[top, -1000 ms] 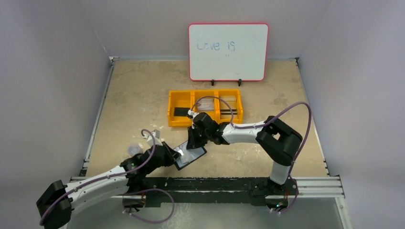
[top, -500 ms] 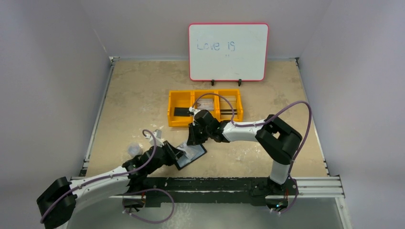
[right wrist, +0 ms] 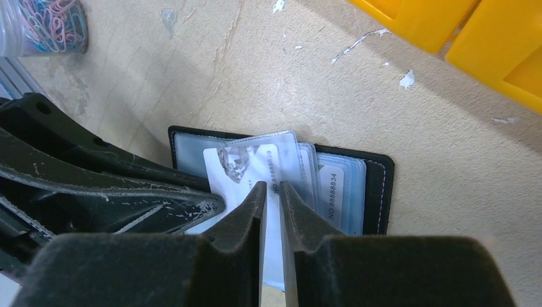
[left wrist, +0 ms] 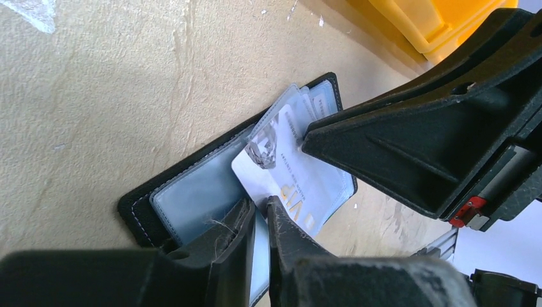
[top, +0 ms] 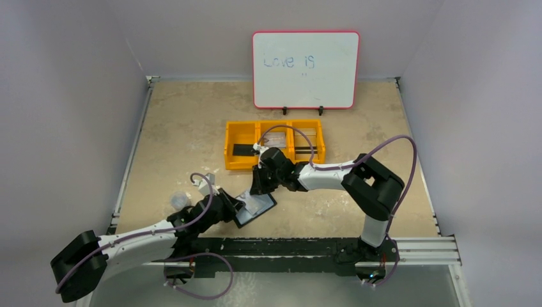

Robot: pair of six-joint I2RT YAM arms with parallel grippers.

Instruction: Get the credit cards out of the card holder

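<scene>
At open card holder (top: 255, 208): left gripper (left wrist: 259, 217) jaws narrow, apparently pinching credit card (left wrist: 281, 173); right gripper (right wrist: 271, 195) near-closed, tips on same card. Extraction step; next, steady outward pull.

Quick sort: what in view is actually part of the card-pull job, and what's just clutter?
In the job:
- card holder, lying open
- credit card, partly out of a sleeve
- left gripper and right gripper, tips at that card

Lying about:
- yellow tray, contents too small to tell
- whiteboard
- tub of paper clips
</scene>
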